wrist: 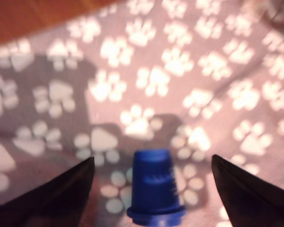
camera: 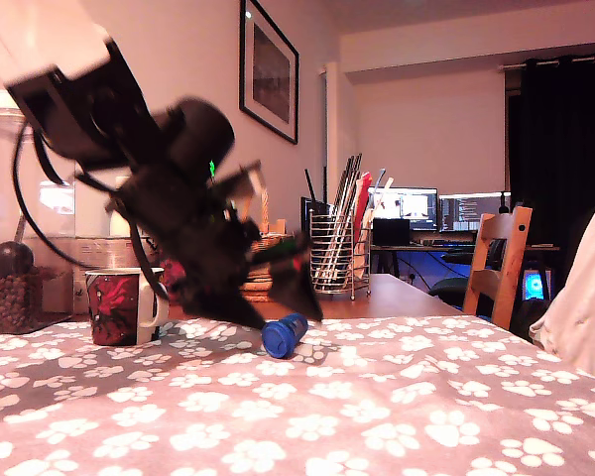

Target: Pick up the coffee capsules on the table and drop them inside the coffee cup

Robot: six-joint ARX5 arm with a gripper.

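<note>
The black gripper (wrist: 151, 189) stands open astride the small bright blue plastic capsule (wrist: 154, 182), which lies on the paw-print cloth (wrist: 189, 80), ready to close on it.

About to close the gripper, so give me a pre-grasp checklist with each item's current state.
1. Gripper open: ok, fingers spread wide.
2. Small blue plastic coffee capsule between the fingers: ok, roughly centred in the wrist view.
3. Capsule free of the fingers: ok, gaps show on both sides.
4. Fingers low enough to grip: cannot tell, the exterior view is blurred.
5. Red-and-black floral ceramic mug upright and unobstructed: ok, at the exterior view's left.
6. Pale cream capsule located: not ok, not visible.
</note>
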